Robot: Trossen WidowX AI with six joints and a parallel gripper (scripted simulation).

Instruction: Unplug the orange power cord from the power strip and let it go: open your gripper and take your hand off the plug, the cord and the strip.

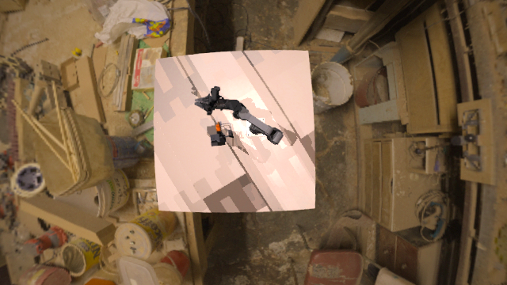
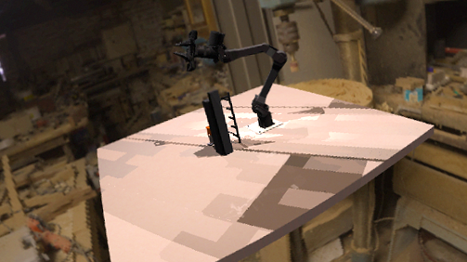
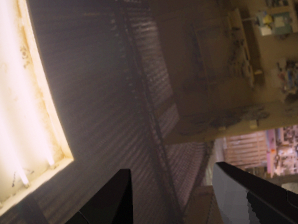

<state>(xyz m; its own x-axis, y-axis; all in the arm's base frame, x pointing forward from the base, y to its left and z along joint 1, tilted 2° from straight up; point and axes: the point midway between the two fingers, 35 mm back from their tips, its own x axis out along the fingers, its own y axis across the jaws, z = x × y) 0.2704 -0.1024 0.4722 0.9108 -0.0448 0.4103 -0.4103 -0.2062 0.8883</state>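
Sawdust-coated workshop clutter rings the pale pink surface (image 2: 172, 216) my arm is bolted to. I see the power strip (image 2: 217, 121) standing upright near the middle, with the orange plug (image 1: 217, 127) at its base, touching it. My fingers (image 2: 187, 56) are raised high above and well apart from the strip, partly closed with nothing between them. My wrist camera shows only background between the dark fingertips.

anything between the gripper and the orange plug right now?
Nothing visible. The gripper hangs high in open air, holding nothing, well above the upright power strip. The orange plug sits low on the strip's far side, with only air above it.
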